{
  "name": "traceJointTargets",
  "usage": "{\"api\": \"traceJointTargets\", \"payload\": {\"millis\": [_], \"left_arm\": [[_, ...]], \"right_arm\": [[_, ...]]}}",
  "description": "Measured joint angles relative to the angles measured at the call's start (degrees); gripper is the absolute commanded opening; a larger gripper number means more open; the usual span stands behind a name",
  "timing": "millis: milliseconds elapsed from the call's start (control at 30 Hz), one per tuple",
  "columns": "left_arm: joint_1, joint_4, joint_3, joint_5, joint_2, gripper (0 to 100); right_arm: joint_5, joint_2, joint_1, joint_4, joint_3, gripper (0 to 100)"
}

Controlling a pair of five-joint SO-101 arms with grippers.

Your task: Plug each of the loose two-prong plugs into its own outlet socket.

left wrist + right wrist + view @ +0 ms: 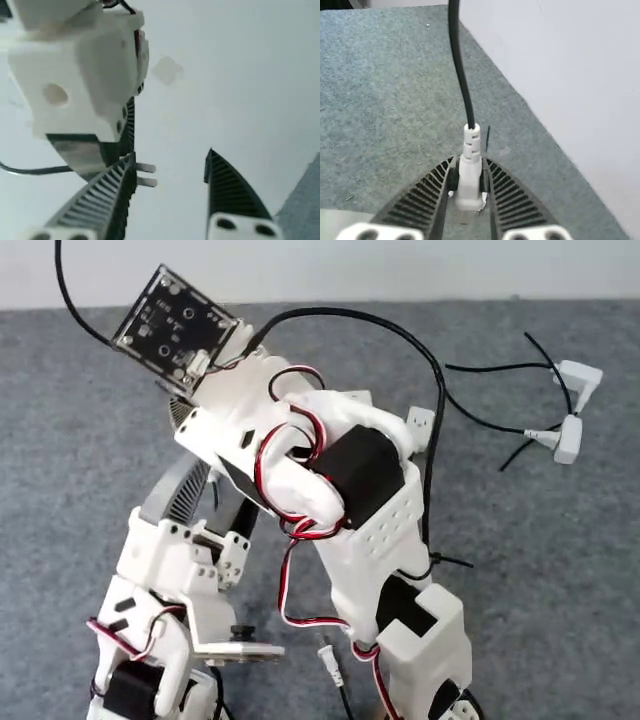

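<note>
A: White moulded plastic plug [468,186] on a black cable [460,65]. Light, hard and a bit slick, I'd judge.
B: Where is it?
A: Above the grey carpet [380,100], pinched by its flat sides in the right gripper [469,167]. The cable will tug. The left gripper [170,156] gapes wide, empty.

We see grey, short-piled carpet [70,440] covering the surface from the near edge to the far side. There a plain white wall [400,270] rises. Soft, even light falls across both.
</note>
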Motion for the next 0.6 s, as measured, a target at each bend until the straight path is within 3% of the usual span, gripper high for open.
{"api": "traceJointTargets", "payload": {"millis": [200, 433, 600], "left_arm": [[1.6, -6.6, 5.0, -10.3, 0.0, 22], [2.7, -25.3, 15.4, -20.8, 0.0, 22], [2.7, -26.8, 15.5, -22.2, 0.0, 22]], "right_arm": [[3.5, -0.2, -0.6, 0.0, 0.0, 0.8], [5.5, -0.2, -0.6, 0.0, 0.0, 0.8], [5.5, -0.2, -0.5, 0.0, 0.0, 0.8]]}}
